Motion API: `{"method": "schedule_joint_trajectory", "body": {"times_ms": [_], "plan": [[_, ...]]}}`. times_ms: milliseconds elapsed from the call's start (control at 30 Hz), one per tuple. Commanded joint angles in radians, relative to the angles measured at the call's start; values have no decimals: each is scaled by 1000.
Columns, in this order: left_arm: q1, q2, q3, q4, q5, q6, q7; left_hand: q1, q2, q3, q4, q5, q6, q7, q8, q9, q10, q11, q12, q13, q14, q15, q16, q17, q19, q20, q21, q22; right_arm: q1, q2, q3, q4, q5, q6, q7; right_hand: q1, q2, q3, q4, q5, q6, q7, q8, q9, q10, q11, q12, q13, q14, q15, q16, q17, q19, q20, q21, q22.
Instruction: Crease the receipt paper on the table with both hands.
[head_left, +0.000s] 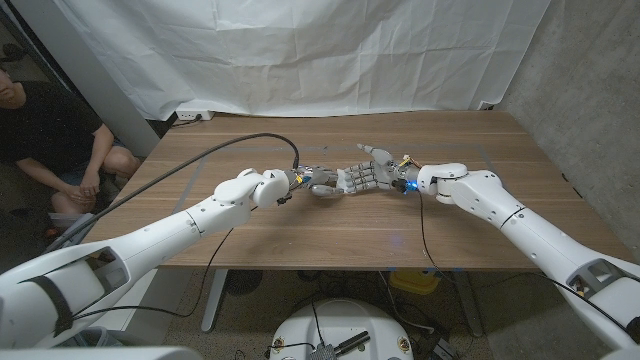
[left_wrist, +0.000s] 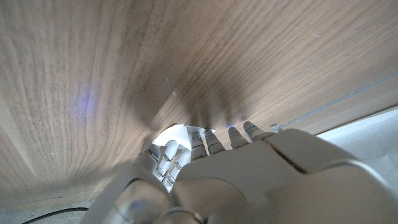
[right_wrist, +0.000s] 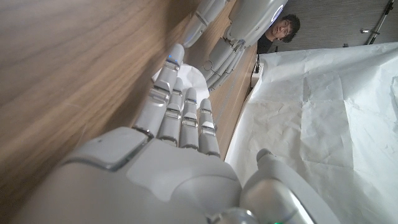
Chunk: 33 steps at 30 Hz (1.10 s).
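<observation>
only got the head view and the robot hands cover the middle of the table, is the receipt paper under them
observer: Yes. In the left wrist view a white piece of the receipt paper shows on the table just past the fingers of the left robot hand.
operator: where is the right one against it
observer: In the right wrist view the right robot hand has its fingers stretched out straight. Its furthest fingertip is at the paper's edge, and the left robot hand's fingers are on the paper's other side.
</observation>
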<state>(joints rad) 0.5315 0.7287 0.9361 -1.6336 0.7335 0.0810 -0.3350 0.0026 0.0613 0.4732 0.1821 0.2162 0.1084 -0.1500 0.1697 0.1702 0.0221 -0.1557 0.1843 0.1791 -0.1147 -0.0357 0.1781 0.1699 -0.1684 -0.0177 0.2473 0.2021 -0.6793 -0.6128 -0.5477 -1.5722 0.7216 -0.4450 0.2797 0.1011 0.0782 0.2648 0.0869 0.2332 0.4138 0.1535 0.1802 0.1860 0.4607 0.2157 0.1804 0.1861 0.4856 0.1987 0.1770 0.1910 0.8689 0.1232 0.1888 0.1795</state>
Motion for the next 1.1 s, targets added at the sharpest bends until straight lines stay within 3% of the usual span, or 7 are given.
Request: {"method": "schedule_joint_trajectory", "body": {"times_ms": [33, 233, 400, 600, 833, 1100], "plan": [[-1, 1, 0, 2, -1, -9, 7, 0, 78, -4, 0, 6, -5, -4, 6, 5, -10, -4, 5, 3, -10, -84, 1, 5, -9, -4, -6, 4, 17, -2, -25, -19, -32, -18, -21, -1, 5, 0, 4, 4, -10, 57, -6, 1, -9, 4, 1, 4, -3, 1, 0, 0, 2, -10, 5, 2], [6, 4, -11, -3, -12, -1, 14, 0, 79, -4, 0, 7, -9, -3, 6, 5, -10, 1, 6, 3, -8, -82, 2, 5, -8, -2, -5, 4, 24, -6, -30, -29, -40, -36, -29, 0, 7, 1, 4, 4, -17, 57, -6, 1, -14, 4, 2, 4, -3, 1, 3, 1, 8, -12, 9, 2], [21, 12, -30, -19, -23, 18, 25, 2, 79, -6, -2, 7, -12, 2, 8, 6, -13, 36, 7, 3, 0, -71, 4, 5, 5, 6, 1, 4, 44, -11, -46, -36, -48, -76, -28, -3, 8, -1, 7, 4, -22, 59, -1, 2, -12, 3, 9, 5, 17, 1, 14, 1, 36, -11, 21, 3], [46, 30, -59, -51, -29, 44, 59, 3, 79, -8, -3, 7, -5, 5, 13, 6, -12, 52, 10, 3, 10, -52, 7, 5, 16, 16, 5, 4, 67, -11, -62, -31, -56, -102, -13, -11, 6, -7, 12, 4, -15, 60, 6, 3, 3, 3, 18, 6, 45, 2, 25, 2, 59, -12, 30, 4], [79, 60, -104, -94, -30, 67, 121, 9, 81, -8, -7, 8, 40, 19, 27, 8, 11, 72, 21, 3, 57, -24, 17, 4, 65, 29, 23, 2, 80, -11, -73, -38, -67, -124, -17, -17, 5, -13, 17, 4, -5, 61, 11, 4, 31, 2, 29, 6, 84, 0, 36, 2, 87, -14, 39, 5], [99, 81, -136, -114, -26, 64, 179, 21, 83, 0, -15, 8, 48, 13, 22, 9, 47, 82, 30, 4, 121, 1, 24, 3, 130, 54, 45, -1, 86, -12, -80, -55, -81, -143, -37, -19, 4, -15, 18, 4, -1, 61, 13, 5, 40, 2, 31, 6, 91, 0, 37, 1, 95, -12, 41, 5]]}}
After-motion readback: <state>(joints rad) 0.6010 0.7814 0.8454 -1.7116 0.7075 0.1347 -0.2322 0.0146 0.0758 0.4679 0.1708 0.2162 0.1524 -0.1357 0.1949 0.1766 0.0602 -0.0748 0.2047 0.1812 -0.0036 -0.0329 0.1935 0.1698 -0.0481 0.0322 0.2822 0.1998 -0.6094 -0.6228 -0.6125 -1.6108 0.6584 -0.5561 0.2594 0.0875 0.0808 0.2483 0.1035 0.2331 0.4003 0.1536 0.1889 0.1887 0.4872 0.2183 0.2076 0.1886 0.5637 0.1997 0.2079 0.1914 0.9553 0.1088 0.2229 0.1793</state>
